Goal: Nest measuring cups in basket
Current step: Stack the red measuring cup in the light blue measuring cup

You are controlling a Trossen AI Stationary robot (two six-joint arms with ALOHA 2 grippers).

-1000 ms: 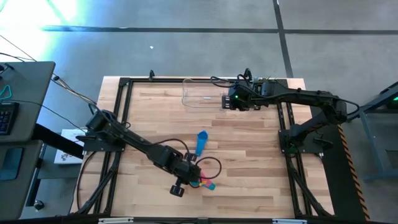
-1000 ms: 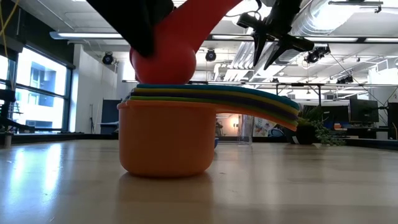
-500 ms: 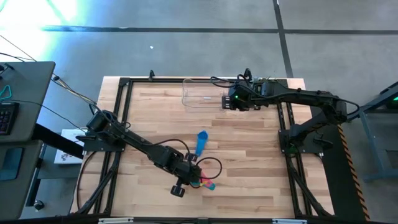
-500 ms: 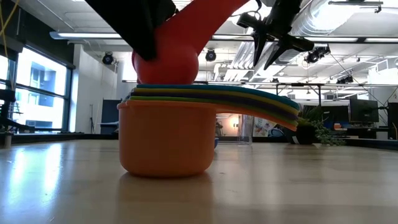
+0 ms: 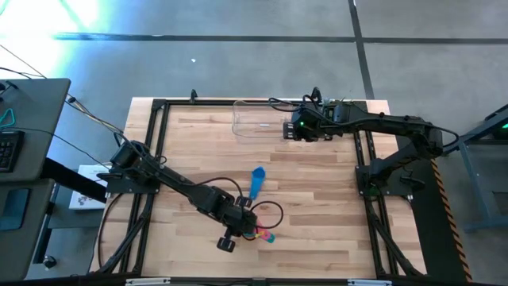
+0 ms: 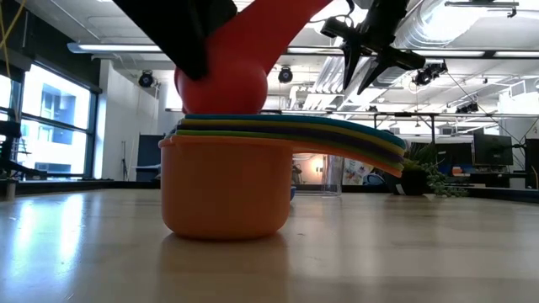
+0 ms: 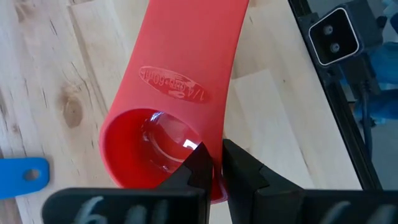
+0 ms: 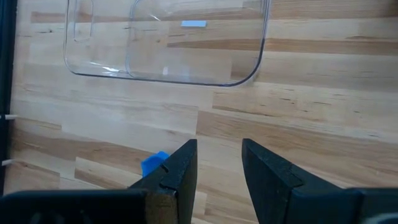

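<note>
A red-orange measuring cup [image 7: 163, 118] is in my left gripper [image 7: 217, 167], which is shut on it near the table's front middle [image 5: 248, 226]. The cup's bowl [image 6: 222, 86] stands just over a nested stack of measuring cups [image 6: 226, 187], the outermost one orange, and the stack's handles [image 6: 354, 139] fan out to one side. Whether the bowl touches the stack I cannot tell. A blue measuring cup [image 5: 256, 181] lies alone on the table. The clear basket [image 5: 258, 119] sits at the far edge. My right gripper [image 8: 219, 165] hangs open above the basket's right end. My left gripper pinches the red-orange cup's bowl wall at the rim [image 7: 216, 186], on the side next to where the handle joins, with one finger inside the bowl and one outside. The fingers slant down from above. The cup's mouth faces the gripper and its handle [image 7: 193, 43] points up and away.
A black metal frame [image 5: 159, 159] borders the wooden tabletop. A black cable loops [image 5: 274, 210] beside the left gripper. Bare wood lies between the blue cup and the basket. A potted plant [image 6: 414, 178] stands far behind.
</note>
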